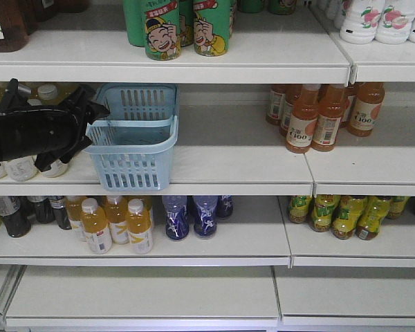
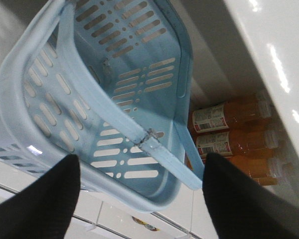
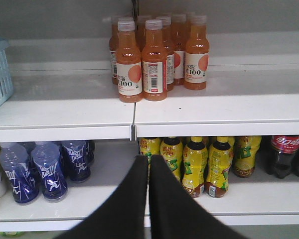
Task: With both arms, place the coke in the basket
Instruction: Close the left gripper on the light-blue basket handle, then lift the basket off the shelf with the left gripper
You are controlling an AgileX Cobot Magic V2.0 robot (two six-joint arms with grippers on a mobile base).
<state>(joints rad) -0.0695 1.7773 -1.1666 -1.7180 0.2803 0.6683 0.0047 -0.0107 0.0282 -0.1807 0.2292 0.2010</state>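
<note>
The pale blue basket point(image 1: 135, 138) stands on the middle shelf, its front overhanging the shelf edge. In the left wrist view it point(image 2: 65, 94) fills the frame, its hoop handle point(image 2: 114, 117) folded down across the opening. My left gripper point(image 1: 93, 126) is at the basket's left rim, open, with the jaws spread wide on either side of the near rim point(image 2: 139, 164) and nothing held. My right gripper point(image 3: 149, 159) is shut and empty, in front of the lower shelf. It does not show in the front view. The coke is at the right end of the lower shelf in the right wrist view.
Orange C100 bottles point(image 1: 325, 117) stand right of the basket, also in the right wrist view point(image 3: 154, 55). Green cans point(image 1: 187, 28) are on the shelf above. Blue bottles point(image 3: 45, 169), yellow tea bottles point(image 3: 199, 164) and dark cola bottles point(image 3: 284, 154) fill the lower shelf.
</note>
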